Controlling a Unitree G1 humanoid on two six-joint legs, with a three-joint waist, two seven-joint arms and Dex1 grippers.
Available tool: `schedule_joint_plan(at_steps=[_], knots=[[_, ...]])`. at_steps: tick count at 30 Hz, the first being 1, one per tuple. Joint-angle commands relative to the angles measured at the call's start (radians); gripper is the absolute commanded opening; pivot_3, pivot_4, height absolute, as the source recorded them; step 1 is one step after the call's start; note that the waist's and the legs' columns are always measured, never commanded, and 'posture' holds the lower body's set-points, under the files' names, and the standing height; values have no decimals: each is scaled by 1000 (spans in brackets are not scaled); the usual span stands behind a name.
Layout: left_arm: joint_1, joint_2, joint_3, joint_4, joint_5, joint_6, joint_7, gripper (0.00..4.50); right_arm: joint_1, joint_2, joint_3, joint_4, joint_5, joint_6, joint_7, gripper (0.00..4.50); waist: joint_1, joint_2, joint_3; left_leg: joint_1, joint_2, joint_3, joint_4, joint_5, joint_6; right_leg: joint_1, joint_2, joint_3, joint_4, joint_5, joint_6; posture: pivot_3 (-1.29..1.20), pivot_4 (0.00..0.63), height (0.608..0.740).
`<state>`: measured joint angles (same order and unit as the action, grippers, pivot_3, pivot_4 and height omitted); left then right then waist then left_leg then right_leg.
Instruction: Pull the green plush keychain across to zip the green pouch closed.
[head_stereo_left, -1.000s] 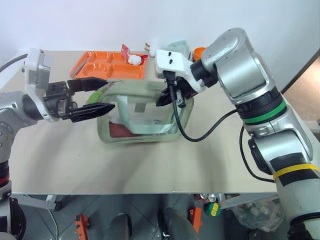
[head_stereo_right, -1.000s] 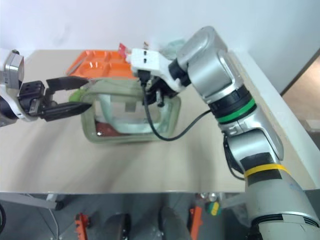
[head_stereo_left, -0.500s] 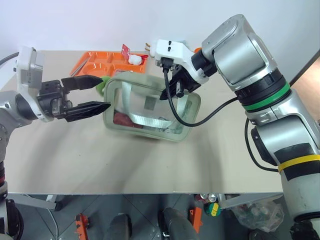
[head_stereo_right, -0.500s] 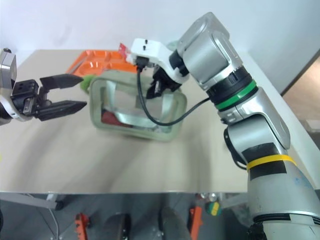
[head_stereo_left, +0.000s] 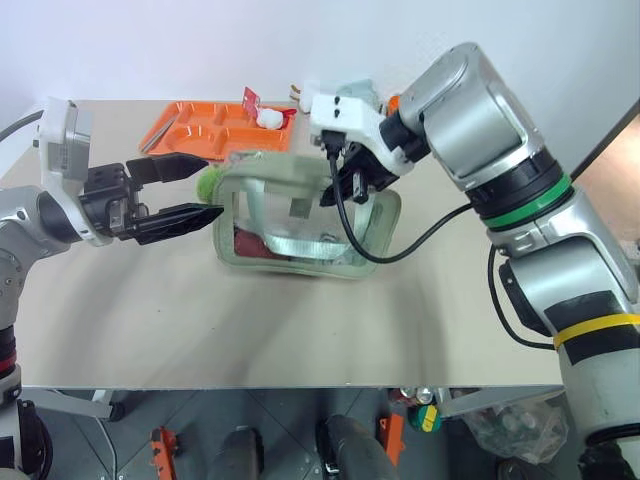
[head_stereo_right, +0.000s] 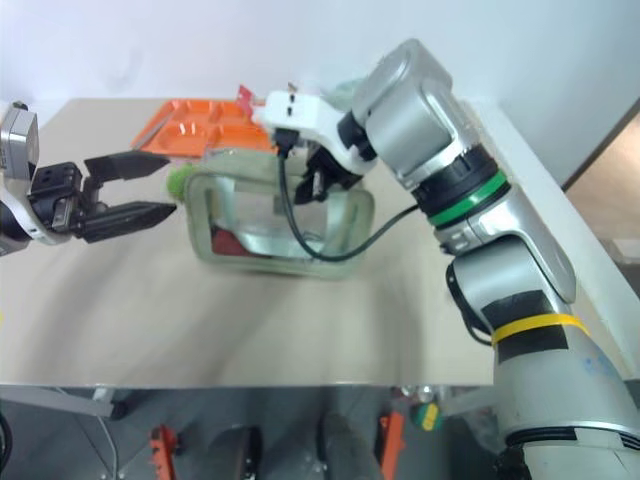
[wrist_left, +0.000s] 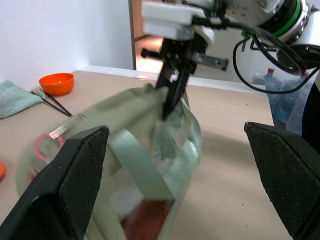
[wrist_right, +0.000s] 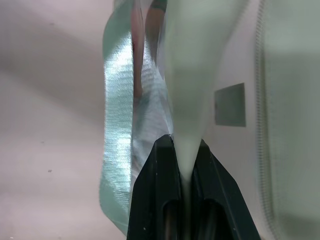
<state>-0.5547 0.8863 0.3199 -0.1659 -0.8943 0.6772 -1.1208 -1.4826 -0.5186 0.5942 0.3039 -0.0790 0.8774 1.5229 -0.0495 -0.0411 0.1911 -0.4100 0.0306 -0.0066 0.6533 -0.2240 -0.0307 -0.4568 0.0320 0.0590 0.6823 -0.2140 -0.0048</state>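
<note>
The left gripper (head_stereo_left: 205, 190) hangs with its jaws spread wide, empty, at nine o'clock of the green pouch (head_stereo_left: 300, 225). The green plush keychain (head_stereo_left: 209, 182) sits at the pouch's ten o'clock corner, between the fingertips. The pouch rests mid-table (head_stereo_left: 250, 320). At its one o'clock edge the right gripper (head_stereo_left: 340, 190) pinches the pouch's fabric rim tightly.

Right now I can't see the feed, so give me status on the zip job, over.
Right end effector shut on the green pouch's top edge. Left end effector open, level, just off the green plush keychain at the pouch's left end. Nothing between them.
</note>
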Motion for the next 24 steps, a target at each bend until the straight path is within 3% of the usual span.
schedule_joint_plan(at_steps=[1, 3, 10, 11, 14, 18, 24], knots=[[-15, 21, 31, -15, -15, 2, 0, 4500, 13, 2, -11, -86, 26, 29, -5, 23, 0, 0, 0, 0, 0, 0, 0, 0, 0, 0, 0, 0, 0, 0, 0, 0, 150, 740], [-14, 23, 34, -17, -18, 5, 1, 4500, 24, 15, -17, -93, 29, 44, -27, 23, 0, 0, 0, 0, 0, 0, 0, 0, 0, 0, 0, 0, 0, 0, 0, 0, 150, 740], [-10, 29, 40, -16, -21, 11, 9, 4500, 35, 45, -83, -82, 76, 27, -105, 2386, 1, 0, 0, 1, 0, 0, 0, 0, 0, 0, 0, -1, 1, 1, -1, 0, 150, 740], [-5, 30, 42, -13, -19, 10, 8, 4500, 24, 44, -107, -74, 97, 16, -101, 2893, 1, 0, 0, 1, 0, 0, 0, 0, 0, 0, 0, 0, 0, 1, -1, 0, 150, 740], [2, 38, 49, 4, -16, 12, 3, 4500, -27, 19, -179, -45, 170, 15, -50, 3808, 0, 0, 0, 0, 0, 0, 0, 0, 0, 0, 0, 0, 0, 1, 0, 0, 150, 740], [-7, 53, 27, 25, -2, 8, -16, 4500, -60, -81, -314, -78, 313, 43, 57, 3808, 1, 0, 0, 0, 0, -1, 0, 0, 0, 0, 0, -1, 0, 0, -1, 0, 150, 740], [-71, 53, -41, 29, 11, 3, -63, 4500, 108, -243, -414, -191, 347, -14, -28, 3808, 3, -2, -1, 2, -2, -1, 0, 0, 0, 4, -2, -1, -1, -1, 1, 0, 150, 740]])
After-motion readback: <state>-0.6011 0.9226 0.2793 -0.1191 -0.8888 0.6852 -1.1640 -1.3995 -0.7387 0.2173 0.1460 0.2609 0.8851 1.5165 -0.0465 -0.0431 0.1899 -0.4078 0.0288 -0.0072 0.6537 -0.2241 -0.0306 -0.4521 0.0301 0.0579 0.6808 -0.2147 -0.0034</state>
